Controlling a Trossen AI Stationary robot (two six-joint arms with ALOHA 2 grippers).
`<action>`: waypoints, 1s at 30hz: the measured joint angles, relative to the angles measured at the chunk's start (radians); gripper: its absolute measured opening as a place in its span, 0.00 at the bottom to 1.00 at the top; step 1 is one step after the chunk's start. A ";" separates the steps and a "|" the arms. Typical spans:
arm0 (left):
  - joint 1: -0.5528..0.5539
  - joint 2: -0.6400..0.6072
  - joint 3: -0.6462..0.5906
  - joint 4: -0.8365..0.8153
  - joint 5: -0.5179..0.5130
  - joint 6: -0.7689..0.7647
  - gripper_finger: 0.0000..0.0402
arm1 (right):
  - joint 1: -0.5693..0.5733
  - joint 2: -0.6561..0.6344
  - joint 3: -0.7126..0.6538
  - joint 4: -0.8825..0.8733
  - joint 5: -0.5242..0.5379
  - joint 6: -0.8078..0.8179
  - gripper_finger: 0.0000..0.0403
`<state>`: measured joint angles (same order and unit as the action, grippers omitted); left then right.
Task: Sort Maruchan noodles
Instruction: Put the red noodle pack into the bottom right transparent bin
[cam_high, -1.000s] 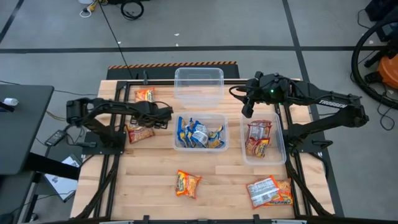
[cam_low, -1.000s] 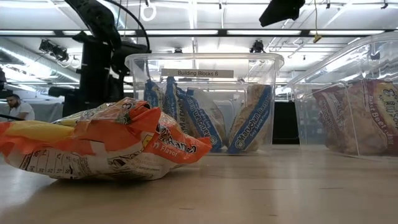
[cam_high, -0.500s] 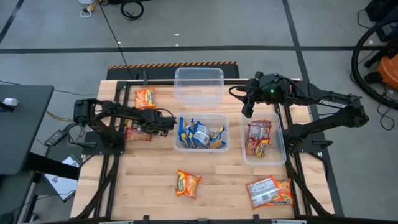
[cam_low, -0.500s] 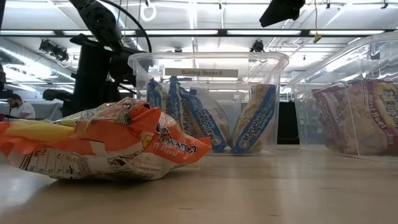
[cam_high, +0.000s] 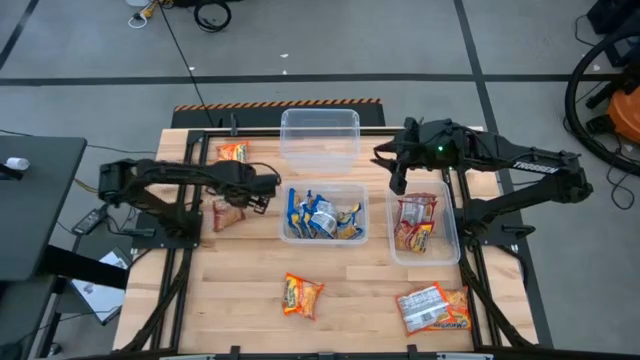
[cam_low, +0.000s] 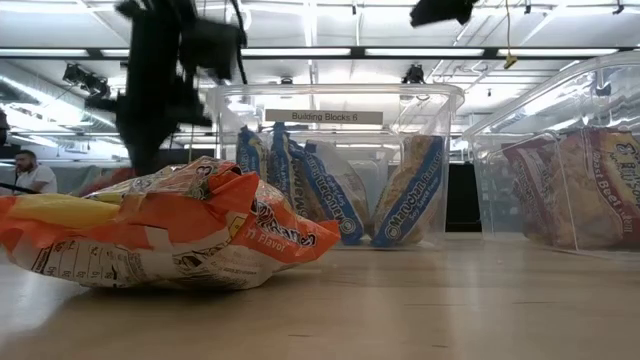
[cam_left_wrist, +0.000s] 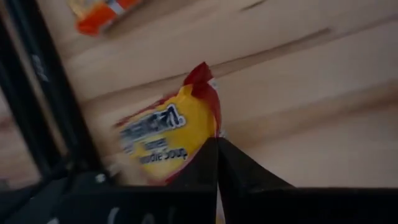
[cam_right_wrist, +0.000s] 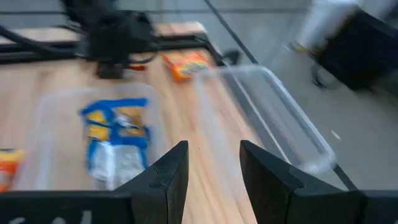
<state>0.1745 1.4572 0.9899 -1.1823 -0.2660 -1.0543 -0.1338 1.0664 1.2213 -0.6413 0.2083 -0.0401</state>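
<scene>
Three tubs (cam_high: 323, 213) mid-counter (cam_high: 240, 290); packets (cam_high: 322, 217) inside two. Loose packets (cam_high: 302, 295) front, left, back-left; one in left pincer (cam_high: 232, 206).

Sorted and loose noodle packets (cam_high: 302, 295)

Left arm (cam_high: 170, 180): you see a dark, almost black arm of slim tube links with chunky joint housings.
Right arm (cam_high: 520, 170): you get the same black build, with white lettering printed along its long link.
Status light: you can spot a small green glow on the right arm's wrist housing.
Cables: you see thin black cables looping beside the wrist joints of both arms.
Left hand (cam_left_wrist: 217, 163): you look past two black wedge-shaped fingers, matte, tapering to sharp tips.
Right hand (cam_right_wrist: 211, 180): you see two broad black fingers with flat inner faces and angled, squared tops.
Wrist housings: yours are blocky, black, plain-surfaced.
</scene>
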 joint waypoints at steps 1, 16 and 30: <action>0.000 -0.028 0.024 -0.030 0.001 0.020 0.01 | 0.009 0.000 0.000 0.020 -0.016 -0.015 0.37; -0.016 -0.419 0.332 -0.107 0.059 0.412 0.00 | 0.192 0.120 0.000 0.521 -0.083 -0.068 0.47; -0.105 -0.460 0.352 0.276 0.509 0.897 0.00 | 0.333 0.521 0.246 0.738 0.060 -0.065 0.70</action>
<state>0.0700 0.9976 1.3418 -0.9059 0.2426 -0.1578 0.1992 1.5877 1.4669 0.0965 0.2684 -0.1051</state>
